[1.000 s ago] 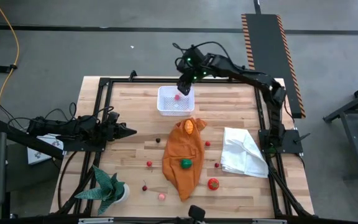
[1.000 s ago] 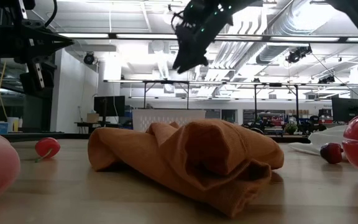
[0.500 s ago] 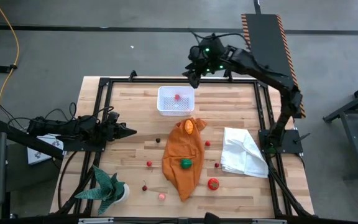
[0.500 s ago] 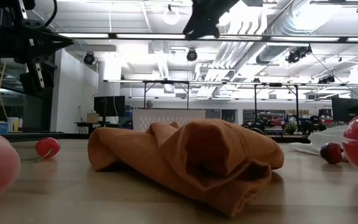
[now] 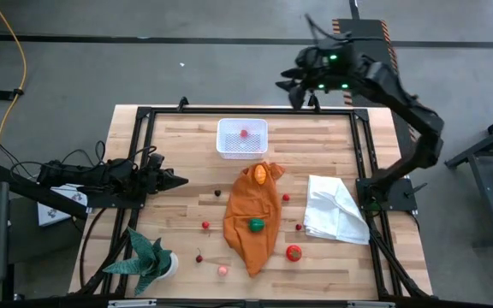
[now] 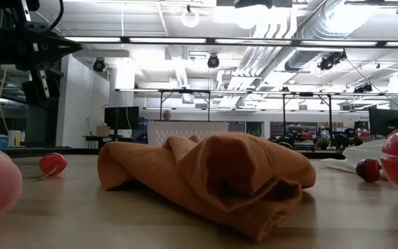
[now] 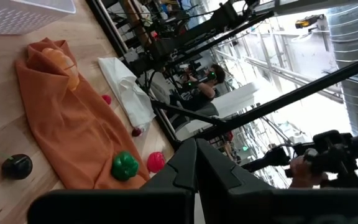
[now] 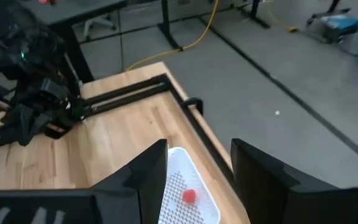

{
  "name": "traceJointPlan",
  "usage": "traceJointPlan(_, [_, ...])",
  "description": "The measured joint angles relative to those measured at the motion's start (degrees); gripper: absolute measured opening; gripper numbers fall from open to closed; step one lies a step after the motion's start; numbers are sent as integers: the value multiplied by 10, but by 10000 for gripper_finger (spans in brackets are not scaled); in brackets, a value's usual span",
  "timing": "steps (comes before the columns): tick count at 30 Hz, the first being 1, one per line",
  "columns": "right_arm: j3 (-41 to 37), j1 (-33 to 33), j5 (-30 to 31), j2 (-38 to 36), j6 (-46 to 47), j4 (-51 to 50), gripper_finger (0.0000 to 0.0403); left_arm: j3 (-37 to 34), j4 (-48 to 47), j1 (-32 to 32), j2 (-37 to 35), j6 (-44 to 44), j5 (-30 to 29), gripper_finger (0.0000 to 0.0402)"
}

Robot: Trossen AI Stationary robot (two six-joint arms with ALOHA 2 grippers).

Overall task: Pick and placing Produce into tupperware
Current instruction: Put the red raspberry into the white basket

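The white tub (image 5: 242,138) stands near the table's far edge with one small red piece (image 5: 245,133) on its dotted base; the right wrist view shows the tub (image 8: 197,208) and the piece (image 8: 189,196) too. More produce is scattered around and on an orange cloth (image 5: 252,218): an orange piece (image 5: 261,173), a green one (image 5: 255,225), a larger red one (image 5: 293,252), a pink one (image 5: 222,269) and dark cherries (image 5: 217,192). My right gripper (image 5: 296,92) hangs open and empty, high above the far edge to the tub's right. My left gripper (image 5: 178,180) waits shut at the table's left.
A crumpled white cloth (image 5: 336,208) lies at the right side of the table. A green spiky potted plant (image 5: 148,257) stands at the near left corner. Black frame rails (image 5: 139,154) border the table. Bare wood shows left of the tub and between the cloths.
My right gripper has risen from just above the tub and swung toward the table's far right corner, leaving the low view. The red piece has stayed in the tub. The rest of the produce and the cloths have not moved.
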Motion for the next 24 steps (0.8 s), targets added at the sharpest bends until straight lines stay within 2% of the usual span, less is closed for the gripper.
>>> traceJointPlan(6, [1,-15,0,-45,2,0,167,0,0,0,0,0,0,1])
traceJointPlan(10, [1,-14,-1,-49,0,-1,167,0,0,0,0,0,0,1])
traceJointPlan(14, [1,-1,-28,-47,10,1,167,0,0,0,0,0,0,1])
traceJointPlan(17, [0,24,-52,-46,19,18,167,0,0,0,0,0,0,1])
traceJointPlan(24, [0,118,-55,-46,40,52,167,0,0,0,0,0,0,1])
